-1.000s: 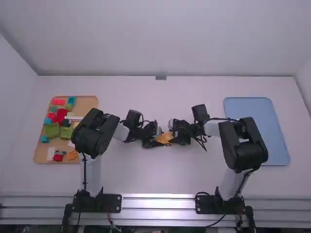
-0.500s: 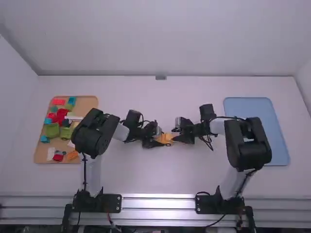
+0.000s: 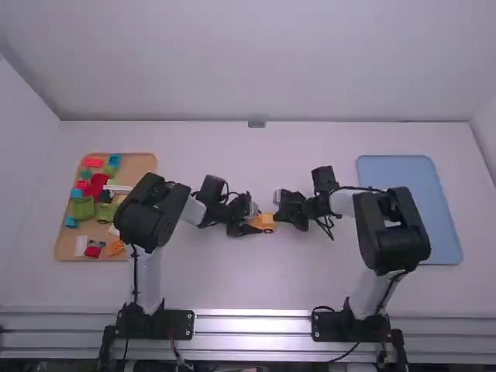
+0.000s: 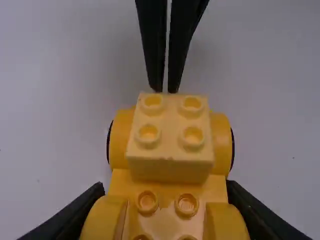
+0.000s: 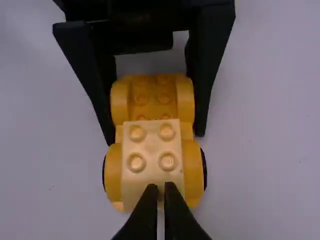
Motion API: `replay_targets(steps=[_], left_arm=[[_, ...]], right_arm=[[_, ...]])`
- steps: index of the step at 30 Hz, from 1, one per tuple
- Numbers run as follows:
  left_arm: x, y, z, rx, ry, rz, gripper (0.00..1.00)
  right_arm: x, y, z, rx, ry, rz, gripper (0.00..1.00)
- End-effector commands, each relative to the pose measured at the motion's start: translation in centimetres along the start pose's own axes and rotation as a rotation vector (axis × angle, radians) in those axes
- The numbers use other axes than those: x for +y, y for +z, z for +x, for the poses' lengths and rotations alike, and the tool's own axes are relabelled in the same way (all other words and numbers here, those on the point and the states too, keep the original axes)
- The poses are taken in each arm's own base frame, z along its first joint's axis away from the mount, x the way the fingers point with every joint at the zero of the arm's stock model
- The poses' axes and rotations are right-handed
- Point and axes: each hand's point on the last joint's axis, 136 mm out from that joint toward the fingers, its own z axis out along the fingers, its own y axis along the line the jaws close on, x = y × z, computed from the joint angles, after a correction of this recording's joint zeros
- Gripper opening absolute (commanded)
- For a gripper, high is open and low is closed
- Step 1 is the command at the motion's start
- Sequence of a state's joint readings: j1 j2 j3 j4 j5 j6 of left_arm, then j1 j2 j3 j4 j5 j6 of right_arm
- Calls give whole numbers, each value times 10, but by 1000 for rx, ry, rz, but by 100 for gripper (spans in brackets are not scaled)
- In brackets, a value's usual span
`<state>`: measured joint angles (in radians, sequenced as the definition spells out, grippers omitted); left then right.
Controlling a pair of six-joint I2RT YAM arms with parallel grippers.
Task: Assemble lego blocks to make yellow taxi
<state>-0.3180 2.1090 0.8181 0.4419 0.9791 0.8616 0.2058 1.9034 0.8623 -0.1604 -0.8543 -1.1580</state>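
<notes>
Near the table's middle, my left gripper (image 3: 249, 223) is shut on the yellow car base (image 3: 265, 222), one finger on each side. In the left wrist view, the left gripper (image 4: 165, 192) flanks the studded, wheeled base (image 4: 167, 195). A pale yellow four-stud block (image 4: 169, 135) sits on top, towards the end away from the left gripper. Just to the right in the high view is my right gripper (image 3: 277, 216), its fingers together. The right wrist view has the right gripper (image 5: 160, 189) shut, holding nothing, its tips at the pale block's (image 5: 151, 160) near end.
On the left, a tan tray (image 3: 141, 164) holds several loose coloured blocks, among them red, green and blue ones, partly behind the left arm. A blue tray (image 3: 411, 201) lies at the right, beside the right arm.
My right gripper first drew back to the right from over the car, then came slightly left again. The left arm and the car base have stayed put.
</notes>
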Motion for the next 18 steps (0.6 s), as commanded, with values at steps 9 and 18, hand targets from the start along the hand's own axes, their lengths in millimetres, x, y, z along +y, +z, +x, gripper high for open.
replay_targets(steps=[9,18], left_arm=[[-12,5,32,100,-114,-5,44],[-12,5,32,99,-113,-6,42]], right_arm=[[1,-14,-37,-199,-91,-27,4],[7,-10,-43,-220,-110,-51,0]])
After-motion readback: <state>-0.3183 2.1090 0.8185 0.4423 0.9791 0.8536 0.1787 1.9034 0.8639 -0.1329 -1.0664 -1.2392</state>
